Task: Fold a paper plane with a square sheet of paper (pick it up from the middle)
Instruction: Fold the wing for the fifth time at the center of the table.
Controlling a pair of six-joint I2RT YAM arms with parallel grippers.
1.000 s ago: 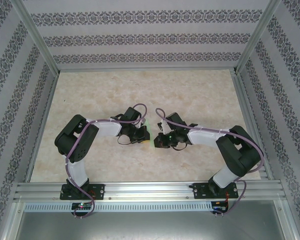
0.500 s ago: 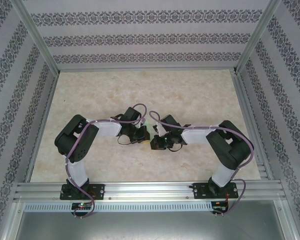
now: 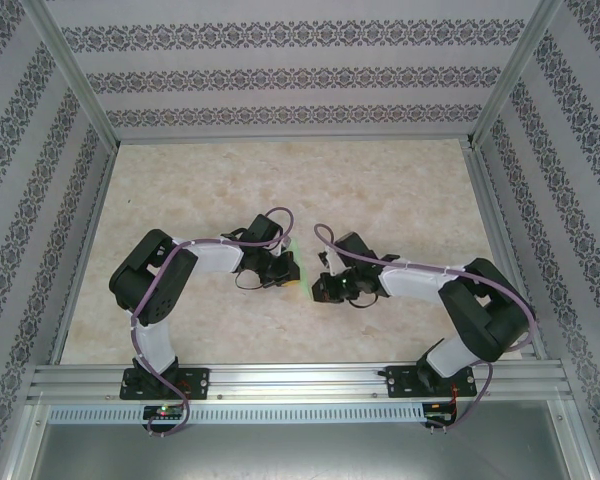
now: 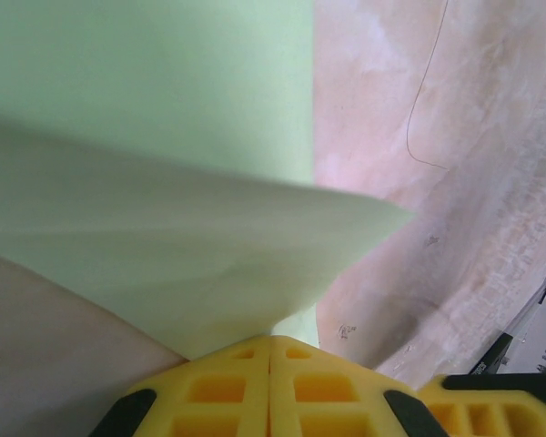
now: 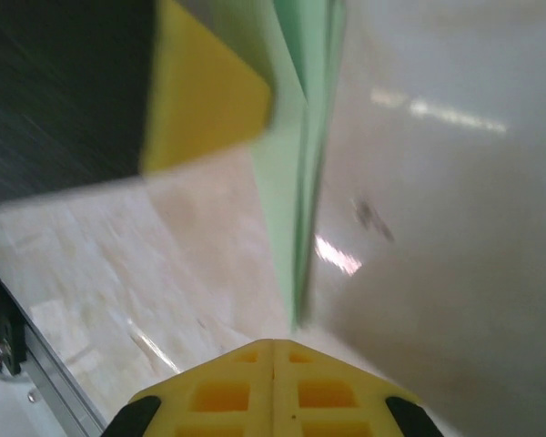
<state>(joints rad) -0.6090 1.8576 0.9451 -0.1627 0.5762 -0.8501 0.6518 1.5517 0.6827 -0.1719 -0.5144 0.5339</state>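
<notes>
1. The table [image 3: 380, 190] is smooth and glossy. A sideways shove, rather than a downward press, could send the paper skating across it and spoil the alignment.
2. The square sheet of paper [image 4: 146, 91] lies mid-table between the two grippers. It is partly folded, with one layer flat and another lifted off the surface. Because it is thin and springy, a pull to the left could drag the flat layer along and skew the fold.
3. The left gripper [image 4: 271, 350] has its fingers closed, pinching the raised flap near a corner. The hold looks to be at the very tips, so the flap could slip free and spring back.
4. The right gripper [image 5: 273, 350] is closed on nothing, its tip just beside the sheet's layered edge [image 5: 300, 182]. I cannot tell whether they touch. Pushing into that edge could buckle it. The left arm's yellow finger [image 5: 205, 100] is also near, so the two could collide.
</notes>
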